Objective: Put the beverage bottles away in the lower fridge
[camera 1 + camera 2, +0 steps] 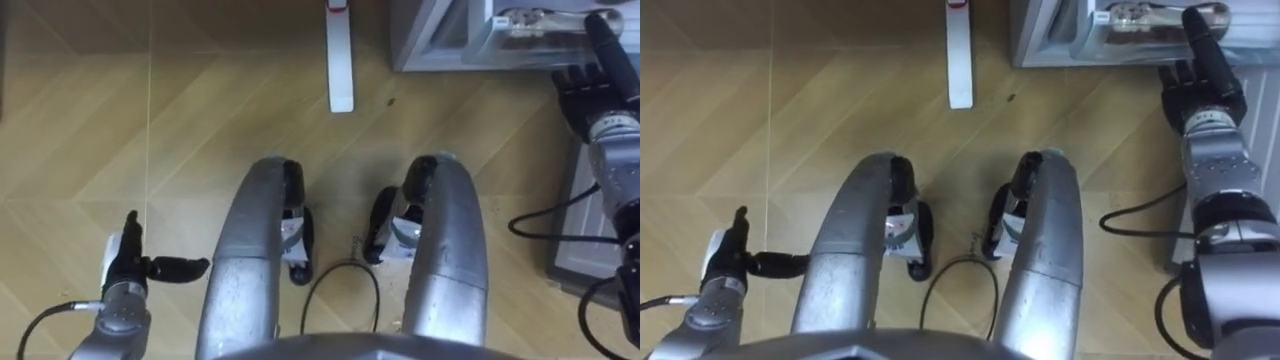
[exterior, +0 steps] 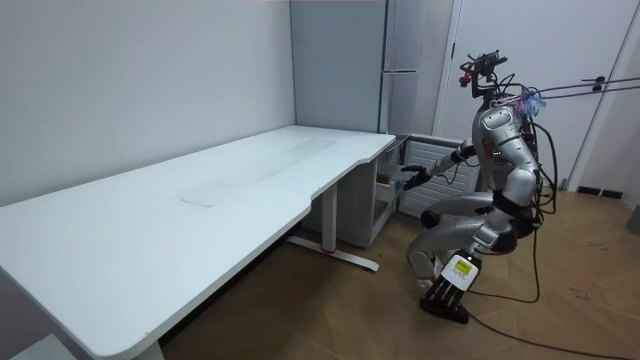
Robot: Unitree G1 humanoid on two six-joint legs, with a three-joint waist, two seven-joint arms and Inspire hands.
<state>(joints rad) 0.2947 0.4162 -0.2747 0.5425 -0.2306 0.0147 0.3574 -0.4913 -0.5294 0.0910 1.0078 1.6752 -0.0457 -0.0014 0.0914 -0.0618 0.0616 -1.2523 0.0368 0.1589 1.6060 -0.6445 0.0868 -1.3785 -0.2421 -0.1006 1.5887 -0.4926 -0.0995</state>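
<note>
- The left hand [image 1: 128, 262] hangs low by the robot's left knee, over the wood floor [image 1: 200, 120]. Its fingers are straight, the thumb sticks out sideways, and it holds nothing.
- In the room view the robot squats deep with its knees bent, just off the corner of the white tabletop [image 2: 200, 200], and faces the fridge [image 1: 440, 35].
- A white desk foot [image 1: 341, 60] lies on the floor ahead of the knees, to the left of the fridge.
- The right hand [image 1: 585, 92] is stretched forward on the right, open and holding nothing.
- One of its dark fingers stands up out of the hand, and its upper end reaches the front edge of the fridge's open lower part.
- Inside the opening is a clear shelf [image 1: 530, 22] with something pale on it; what it is cannot be told.
</note>
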